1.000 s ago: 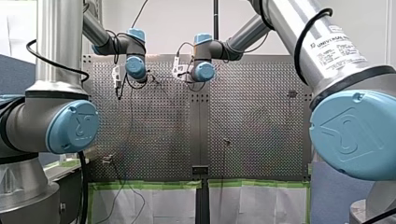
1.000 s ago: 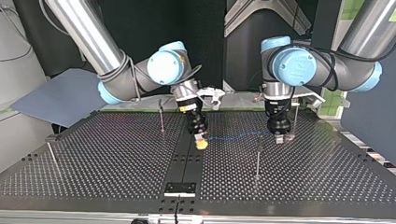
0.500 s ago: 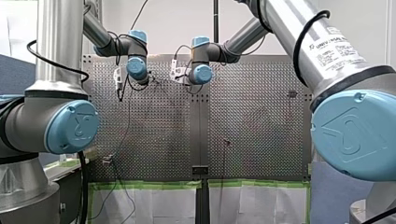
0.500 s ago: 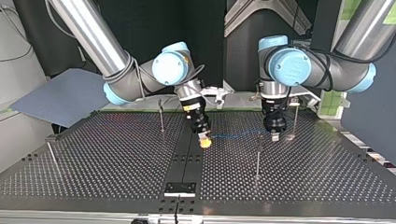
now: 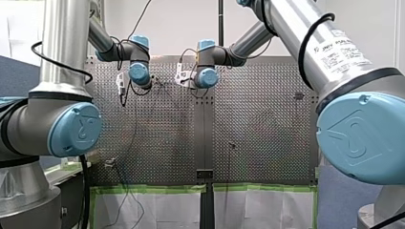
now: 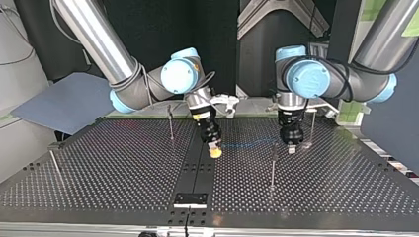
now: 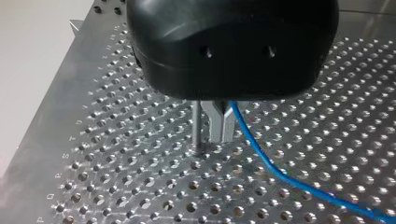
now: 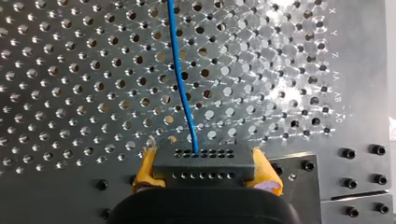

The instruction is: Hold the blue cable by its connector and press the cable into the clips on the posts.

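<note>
In the right wrist view my right gripper (image 8: 205, 173) is shut on a black connector block (image 8: 204, 158), gripped between its yellow pads (image 8: 144, 170). The blue cable (image 8: 181, 84) leaves the block and runs ahead over the perforated plate. In the top view this gripper (image 6: 214, 150) hangs near the table's middle, and the cable (image 6: 247, 144) stretches from it to my left gripper (image 6: 291, 145). In the left wrist view my left gripper (image 7: 222, 137) has its metal fingers shut on the blue cable (image 7: 264, 161), right beside a thin post (image 7: 197, 126).
More thin posts stand on the table in the top view: one (image 6: 170, 123) behind my right gripper, one (image 6: 272, 165) in front of my left gripper, one (image 6: 312, 126) beside it and one (image 6: 55, 165) at the far left. A black strip (image 6: 195, 173) runs down the middle.
Both wrists have shifted a little farther out over the table. My left gripper slid slightly toward the top view's left. Both grips are unchanged.
</note>
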Robot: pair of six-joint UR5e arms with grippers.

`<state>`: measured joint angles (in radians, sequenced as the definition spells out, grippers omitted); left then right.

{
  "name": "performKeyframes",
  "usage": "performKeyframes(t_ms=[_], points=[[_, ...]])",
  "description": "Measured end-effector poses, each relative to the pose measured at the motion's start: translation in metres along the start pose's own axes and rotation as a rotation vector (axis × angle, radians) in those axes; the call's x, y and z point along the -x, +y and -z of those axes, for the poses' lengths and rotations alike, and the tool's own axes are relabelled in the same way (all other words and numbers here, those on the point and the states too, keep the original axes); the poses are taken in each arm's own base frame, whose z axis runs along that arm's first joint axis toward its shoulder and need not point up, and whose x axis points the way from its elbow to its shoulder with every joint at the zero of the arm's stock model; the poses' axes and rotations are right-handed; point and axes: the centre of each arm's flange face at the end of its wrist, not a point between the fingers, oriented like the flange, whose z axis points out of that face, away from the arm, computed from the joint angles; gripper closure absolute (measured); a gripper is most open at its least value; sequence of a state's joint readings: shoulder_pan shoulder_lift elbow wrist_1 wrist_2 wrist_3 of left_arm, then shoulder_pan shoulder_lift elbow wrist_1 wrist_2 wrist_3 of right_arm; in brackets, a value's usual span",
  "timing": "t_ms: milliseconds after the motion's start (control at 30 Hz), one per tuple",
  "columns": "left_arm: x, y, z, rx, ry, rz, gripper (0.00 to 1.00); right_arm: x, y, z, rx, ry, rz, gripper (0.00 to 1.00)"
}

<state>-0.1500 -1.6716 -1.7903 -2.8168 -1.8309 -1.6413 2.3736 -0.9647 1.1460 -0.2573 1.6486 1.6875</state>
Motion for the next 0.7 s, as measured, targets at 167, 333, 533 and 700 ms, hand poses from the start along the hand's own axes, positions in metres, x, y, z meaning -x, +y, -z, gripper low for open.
performKeyframes(t_ms=[167, 333, 533, 700], points=[[0.008, 0.001, -0.008, -0.019, -0.017, 0.020, 1.00, -0.002, 0.003, -0.001, 0.003, 0.003, 0.000, 1.00], [0.008, 0.007, -0.015, -0.023, -0.020, 0.035, 1.00, -0.001, 0.006, -0.002, 0.003, 0.003, 0.000, 1.00], [0.002, 0.009, -0.025, -0.051, -0.009, 0.047, 1.00, -0.002, 0.011, -0.004, 0.009, 0.005, 0.001, 1.00], [0.006, 0.005, -0.034, -0.091, -0.015, 0.070, 1.00, -0.004, 0.017, -0.007, 0.011, 0.010, 0.001, 1.00]])
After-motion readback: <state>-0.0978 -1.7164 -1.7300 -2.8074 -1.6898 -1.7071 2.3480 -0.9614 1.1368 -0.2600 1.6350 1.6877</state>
